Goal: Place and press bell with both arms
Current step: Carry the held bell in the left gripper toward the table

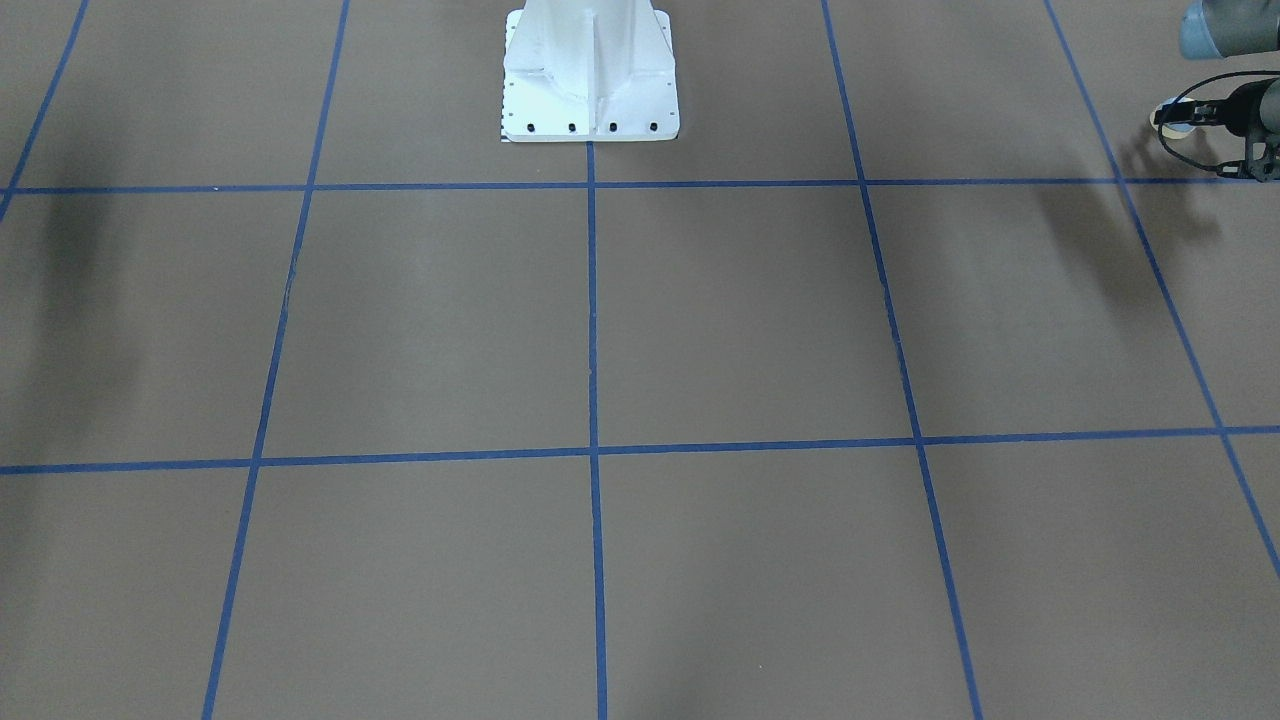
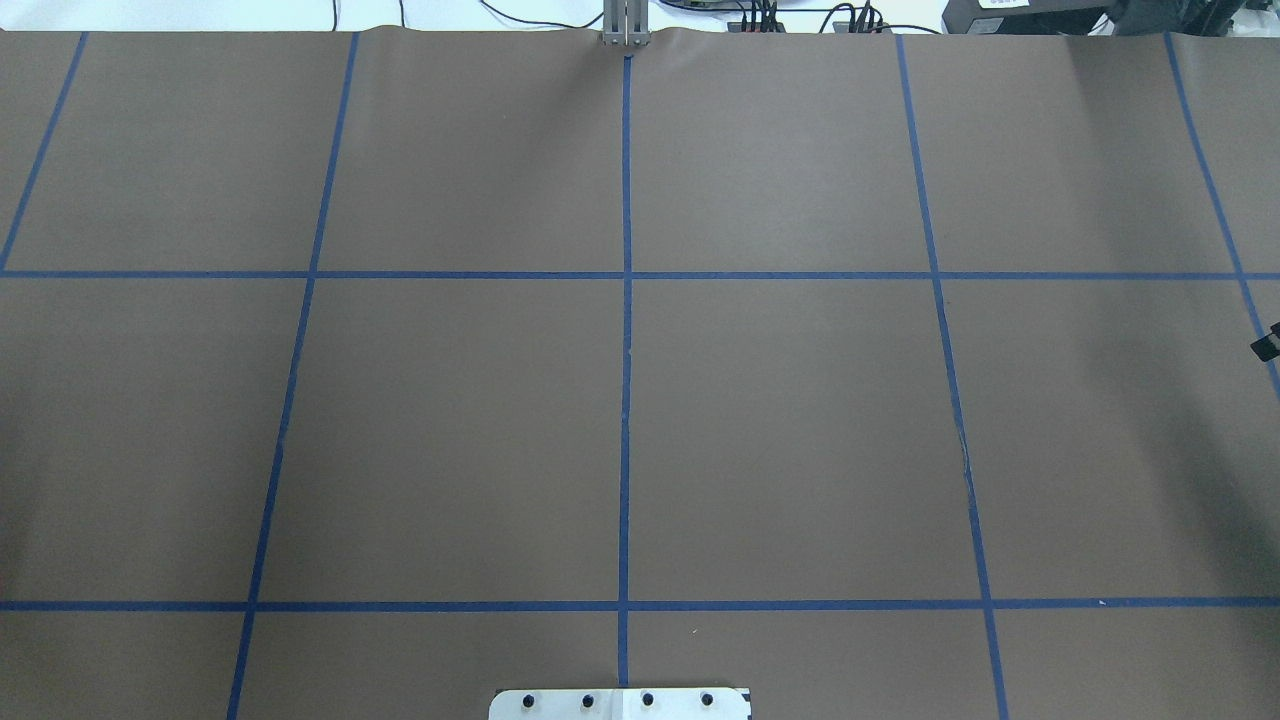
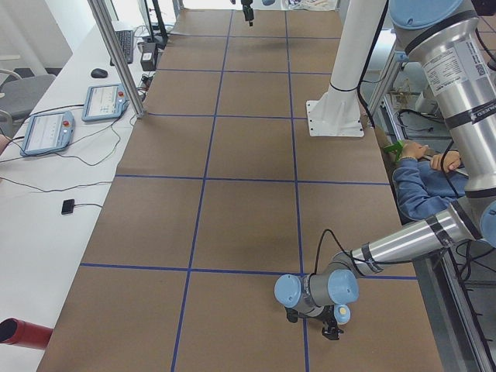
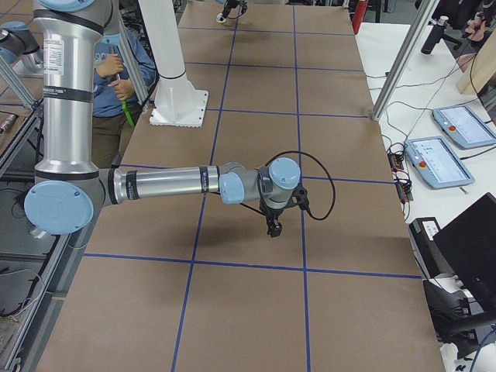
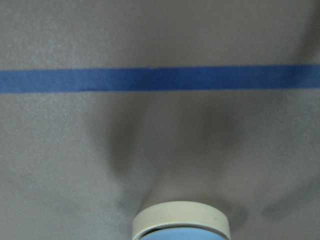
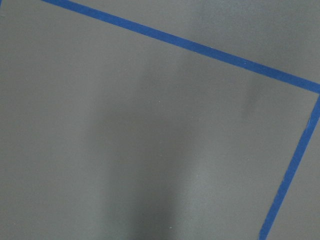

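Observation:
The bell [image 1: 1181, 128] is small, light blue with a cream ring. It sits between the black fingers of my left gripper [image 1: 1172, 118] at the far right edge of the front view, on the brown table. The left wrist view shows its cream ring [image 5: 181, 219] at the bottom edge. In the left side view the bell [image 3: 341, 313] stands at my left gripper [image 3: 332, 329]. My right gripper [image 4: 273, 227] hovers over the table at the other end. Only a black sliver of it [image 2: 1266, 346] shows overhead, but it is open.
The white pedestal base [image 1: 590, 90] stands at the robot's side of the table. Blue tape lines [image 2: 626, 400] grid the brown paper. A seated person [image 3: 422, 182] is beside the table. Teach pendants [image 3: 46, 132] and a metal post [image 3: 116, 54] stand on the operators' side.

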Action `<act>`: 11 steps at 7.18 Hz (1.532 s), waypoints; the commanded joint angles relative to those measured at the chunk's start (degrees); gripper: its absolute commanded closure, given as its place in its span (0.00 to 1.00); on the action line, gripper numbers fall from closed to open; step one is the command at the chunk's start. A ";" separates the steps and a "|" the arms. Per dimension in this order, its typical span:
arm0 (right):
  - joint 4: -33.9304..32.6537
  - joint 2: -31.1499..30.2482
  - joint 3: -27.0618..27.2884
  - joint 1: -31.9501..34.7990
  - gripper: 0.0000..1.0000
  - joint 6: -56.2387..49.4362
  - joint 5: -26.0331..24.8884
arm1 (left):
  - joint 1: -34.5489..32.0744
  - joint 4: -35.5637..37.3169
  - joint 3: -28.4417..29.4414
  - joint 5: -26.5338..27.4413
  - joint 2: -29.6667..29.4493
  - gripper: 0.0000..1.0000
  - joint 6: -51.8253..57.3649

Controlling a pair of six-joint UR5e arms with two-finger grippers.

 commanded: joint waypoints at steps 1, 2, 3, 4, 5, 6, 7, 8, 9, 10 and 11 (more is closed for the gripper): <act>0.09 -0.09 0.10 -0.17 0.00 0.09 0.03 | 0.05 -0.51 -0.06 -0.23 -0.01 0.00 -0.18; 0.00 -0.18 0.10 -0.17 0.00 0.00 0.03 | 0.05 -1.39 -0.06 -0.58 -0.01 0.00 -0.35; 0.00 -0.18 0.10 -0.26 0.00 0.00 0.03 | 0.05 -2.18 -0.06 -2.15 -0.01 0.03 -3.31; 0.00 -0.18 0.02 -0.35 0.00 0.00 0.03 | 0.14 -2.45 0.12 -2.17 -0.01 0.12 -3.17; 0.09 -0.18 0.02 -0.52 0.00 0.09 0.12 | 0.14 -2.45 0.20 -2.08 0.08 0.12 -3.34; 0.00 -0.18 0.02 -0.53 0.00 0.00 0.12 | 0.14 -2.45 0.21 -2.17 0.17 0.13 -3.51; 0.09 -0.18 0.02 -0.61 0.00 0.00 0.12 | 0.14 -2.45 0.21 -2.17 0.26 0.16 -3.43; 0.00 -0.18 0.02 -0.79 0.00 0.09 0.12 | 0.14 -2.45 0.21 -2.17 0.35 0.27 -3.60; 0.09 -0.18 0.02 -0.79 0.00 0.09 0.12 | 0.23 -2.45 0.12 -2.17 0.43 0.37 -3.60; 0.09 -0.18 0.10 -0.79 0.00 0.09 0.12 | 0.23 -2.45 0.12 -2.17 0.52 0.55 -3.60; 0.09 -0.18 0.10 -0.88 0.00 0.09 0.12 | 0.23 -2.54 -0.32 -2.26 0.61 0.73 -3.52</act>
